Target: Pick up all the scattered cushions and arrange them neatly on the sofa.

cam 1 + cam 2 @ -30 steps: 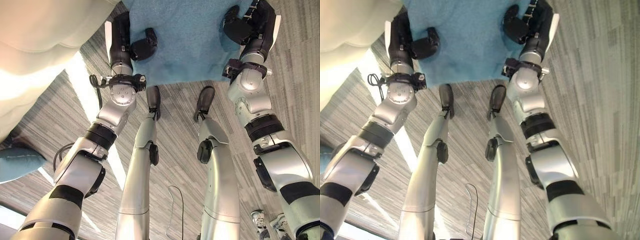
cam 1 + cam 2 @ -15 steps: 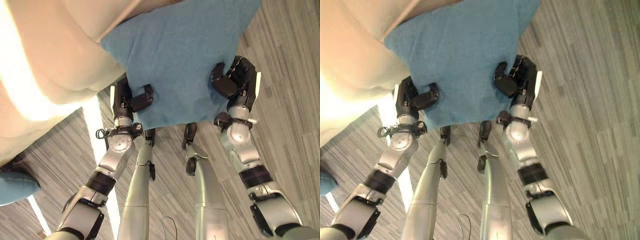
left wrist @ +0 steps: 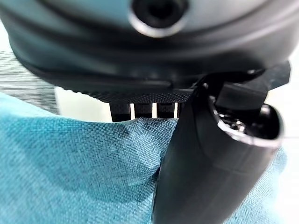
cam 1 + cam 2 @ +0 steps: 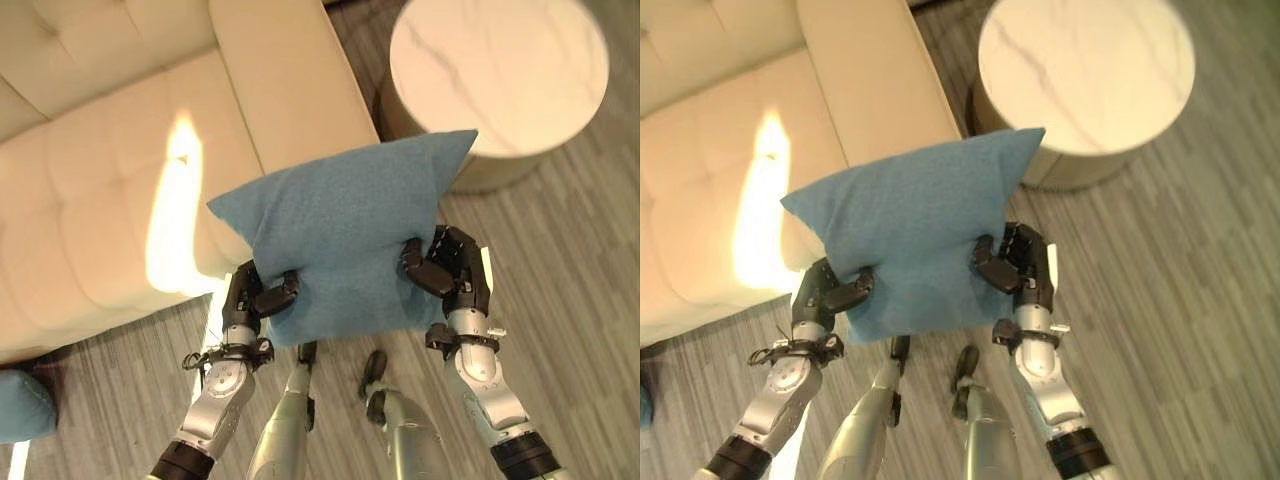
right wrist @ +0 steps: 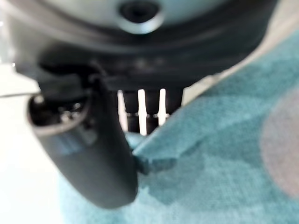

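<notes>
I hold a blue cushion (image 4: 345, 240) up between both hands, in front of the cream sofa (image 4: 100, 190). My left hand (image 4: 255, 298) is shut on the cushion's lower left edge, its thumb curled over the fabric (image 3: 70, 172). My right hand (image 4: 448, 272) is shut on the lower right edge, pinching the cloth (image 5: 210, 140). The cushion hangs above the floor, overlapping the sofa's seat corner and arm in the eye views. A second blue cushion (image 4: 22, 405) lies on the floor at the far left, by the sofa's front.
A round white marble-topped side table (image 4: 500, 70) stands just right of the sofa arm (image 4: 285, 80), behind the cushion. Grey striped carpet (image 4: 570, 300) spreads to the right and in front. A bright patch of light falls on the sofa seat (image 4: 170, 210).
The view has swung up from the floor to the sofa and table. The cushion, still held in both hands, now sits lower and smaller in the view, before the sofa seat.
</notes>
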You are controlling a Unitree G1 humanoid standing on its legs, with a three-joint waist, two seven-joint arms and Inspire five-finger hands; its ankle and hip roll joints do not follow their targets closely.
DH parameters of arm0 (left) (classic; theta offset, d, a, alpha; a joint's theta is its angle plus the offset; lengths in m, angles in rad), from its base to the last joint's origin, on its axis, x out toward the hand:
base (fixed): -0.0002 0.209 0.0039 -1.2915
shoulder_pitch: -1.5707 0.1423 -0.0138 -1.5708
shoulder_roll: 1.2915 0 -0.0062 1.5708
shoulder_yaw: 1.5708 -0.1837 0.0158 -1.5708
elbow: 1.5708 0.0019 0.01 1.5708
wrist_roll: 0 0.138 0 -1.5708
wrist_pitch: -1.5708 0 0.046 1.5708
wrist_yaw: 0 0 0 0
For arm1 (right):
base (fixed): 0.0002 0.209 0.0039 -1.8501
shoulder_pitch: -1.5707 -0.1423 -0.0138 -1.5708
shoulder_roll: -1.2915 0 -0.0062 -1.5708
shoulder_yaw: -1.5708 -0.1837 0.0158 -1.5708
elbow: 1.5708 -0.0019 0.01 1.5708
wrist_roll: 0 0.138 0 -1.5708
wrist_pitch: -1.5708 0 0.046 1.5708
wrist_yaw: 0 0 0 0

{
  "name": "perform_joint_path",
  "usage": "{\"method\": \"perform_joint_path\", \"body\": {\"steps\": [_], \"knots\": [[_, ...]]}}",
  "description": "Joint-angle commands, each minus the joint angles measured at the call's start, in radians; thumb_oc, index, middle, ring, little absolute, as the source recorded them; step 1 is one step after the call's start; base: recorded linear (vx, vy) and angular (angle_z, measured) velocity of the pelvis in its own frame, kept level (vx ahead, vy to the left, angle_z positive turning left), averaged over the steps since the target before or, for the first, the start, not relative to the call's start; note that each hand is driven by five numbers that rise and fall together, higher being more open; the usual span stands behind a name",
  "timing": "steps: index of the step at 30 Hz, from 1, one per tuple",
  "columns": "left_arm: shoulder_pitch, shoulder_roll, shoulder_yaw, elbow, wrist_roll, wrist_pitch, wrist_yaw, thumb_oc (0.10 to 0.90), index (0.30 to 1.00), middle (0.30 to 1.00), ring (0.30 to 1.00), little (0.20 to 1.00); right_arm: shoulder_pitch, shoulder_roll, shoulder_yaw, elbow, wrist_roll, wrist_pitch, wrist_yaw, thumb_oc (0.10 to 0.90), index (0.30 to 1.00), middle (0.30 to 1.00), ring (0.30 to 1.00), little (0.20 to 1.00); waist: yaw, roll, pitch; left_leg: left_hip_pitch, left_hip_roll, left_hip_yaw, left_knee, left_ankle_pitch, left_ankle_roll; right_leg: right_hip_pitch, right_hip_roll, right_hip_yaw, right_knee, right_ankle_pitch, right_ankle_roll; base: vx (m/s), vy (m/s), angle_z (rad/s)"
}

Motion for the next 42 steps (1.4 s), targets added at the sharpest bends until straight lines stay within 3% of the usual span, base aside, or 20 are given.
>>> {"method": "perform_joint_path", "body": {"steps": [1,3,6,10,13,17,19,21,22,27,31,34,38,42], "knots": [[-0.044,-0.017,-0.02,-0.064,0.018,-0.124,-0.065,0.4,0.3,0.3,0.3,0.3,-0.02,0.015,-0.005,-0.162,-0.066,-0.117,0.057,0.4,0.3,0.3,0.3,0.3,-0.013,-0.057,-0.114,-0.022,-0.041,0.064,0.108,-0.087,-0.036,0.187,-0.001,-0.008,-0.323,0.052,0.069,0.01,0.007,0.69],[-0.026,-0.02,-0.011,-0.063,0.01,-0.123,-0.073,0.4,0.3,0.3,0.3,0.3,-0.008,0.012,-0.016,-0.164,-0.067,-0.113,0.059,0.4,0.3,0.3,0.3,0.3,-0.014,-0.059,-0.123,-0.016,-0.033,0.091,0.124,-0.097,-0.028,0.203,-0.008,-0.02,-0.331,0.055,0.071,0.01,0.052,0.71],[0.036,-0.023,0.013,-0.055,0.001,-0.118,-0.097,0.4,0.3,0.3,0.3,0.3,0.036,0.004,-0.048,-0.182,-0.082,-0.097,0.08,0.4,0.3,0.3,0.3,0.3,-0.011,-0.084,-0.174,0.049,-0.003,0.172,0.149,-0.162,0.012,0.27,-0.035,-0.06,-0.344,0.067,0.084,0.16,0.065,0.31],[0.066,-0.025,0.016,-0.059,-0.005,-0.11,-0.11,0.4,0.3,0.3,0.3,0.3,0.068,0.016,-0.076,-0.186,-0.077,-0.088,0.096,0.4,0.3,0.3,0.3,0.3,-0.014,-0.091,-0.204,0.111,0.012,0.217,0.131,-0.19,0.02,0.314,-0.05,-0.095,-0.354,0.069,0.095,0.12,0.107,0.59],[0.099,-0.018,0.029,-0.068,0.014,-0.095,-0.116,0.4,0.3,0.3,0.3,0.3,0.079,0.038,-0.079,-0.174,-0.075,-0.076,0.119,0.4,0.3,0.3,0.3,0.3,0.001,-0.109,-0.248,0.165,-0.007,0.219,0.05,-0.204,0.034,0.338,-0.074,-0.105,-0.345,0.078,0.122,0.18,0.246,0.53],[0.102,0.008,0.051,-0.092,0.037,-0.084,-0.111,0.4,0.3,0.3,0.3,0.3,0.071,0.066,-0.071,-0.16,-0.057,-0.074,0.142,0.4,0.3,0.3,0.3,0.3,0.025,-0.127,-0.247,0.205,-0.026,0.204,0.036,-0.227,0.062,0.325,-0.108,-0.082,-0.246,0.065,0.135,0.07,0.184,0.18],[0.094,0.014,0.054,-0.096,0.043,-0.086,-0.104,0.4,0.3,0.3,0.3,0.3,0.075,0.077,-0.078,-0.161,-0.053,-0.074,0.143,0.4,0.3,0.3,0.3,0.3,0.017,-0.134,-0.241,0.215,-0.031,0.184,0.04,-0.233,0.068,0.305,-0.097,-0.022,-0.202,0.059,0.132,0.05,0.071,0.16],[0.085,0.018,0.058,-0.099,0.047,-0.092,-0.096,0.4,0.3,0.3,0.3,0.3,0.079,0.081,-0.088,-0.163,-0.056,-0.074,0.143,0.4,0.3,0.3,0.3,0.3,-0.008,-0.137,-0.241,0.219,-0.044,0.155,0.04,-0.234,0.078,0.258,-0.043,0.116,-0.186,0.047,0.136,0.08,0.069,0.52],[0.08,0.016,0.057,-0.095,0.054,-0.094,-0.095,0.4,0.3,0.3,0.3,0.3,0.081,0.079,-0.091,-0.163,-0.056,-0.075,0.145,0.4,0.3,0.3,0.3,0.3,-0.023,-0.138,-0.234,0.234,-0.057,0.127,0.033,-0.235,0.085,0.229,0.008,0.224,-0.193,0.044,0.132,0.13,0.056,0.72],[0.065,0.011,0.049,-0.085,0.061,-0.093,-0.102,0.4,0.3,0.3,0.3,0.3,0.094,0.074,-0.095,-0.162,-0.045,-0.073,0.159,0.4,0.3,0.3,0.3,0.3,-0.05,-0.142,-0.229,0.247,-0.091,0.053,0.022,-0.223,0.087,0.178,0.07,0.324,-0.203,0.069,0.124,0.11,-0.019,0.84],[0.082,-0.002,0.056,-0.085,0.06,-0.095,-0.123,0.4,0.3,0.3,0.3,0.3,0.111,0.067,-0.108,-0.158,-0.03,-0.077,0.171,0.4,0.3,0.3,0.3,0.3,-0.055,-0.15,-0.24,0.252,-0.118,0.016,0.037,-0.233,0.073,0.235,0.064,0.32,-0.273,0.089,0.106,0.08,-0.078,0.7],[0.106,-0.016,0.065,-0.095,0.046,-0.096,-0.137,0.4,0.3,0.3,0.3,0.3,0.129,0.056,-0.13,-0.161,-0.021,-0.079,0.175,0.4,0.3,0.3,0.3,0.3,-0.065,-0.149,-0.242,0.227,-0.122,0.046,0.108,-0.261,0.051,0.273,0.052,0.29,-0.311,0.096,0.102,0.07,-0.052,0.47],[0.107,-0.024,0.065,-0.085,0.029,-0.09,-0.146,0.4,0.3,0.3,0.3,0.3,0.132,0.047,-0.148,-0.16,-0.018,-0.072,0.17,0.4,0.3,0.3,0.3,0.3,-0.082,-0.151,-0.237,0.168,-0.04,0.186,0.147,-0.243,0.04,0.306,0.024,0.228,-0.334,0.087,0.11,0.05,0.025,0.57],[0.116,-0.016,0.07,-0.085,0.039,-0.072,-0.14,0.4,0.3,0.3,0.3,0.3,0.132,0.05,-0.147,-0.158,-0.014,-0.062,0.167,0.4,0.3,0.3,0.3,0.3,-0.07,-0.16,-0.246,0.111,-0.001,0.232,0.096,-0.188,0.037,0.327,0.018,0.199,-0.354,0.074,0.113,0.13,0.056,0.49]]}}
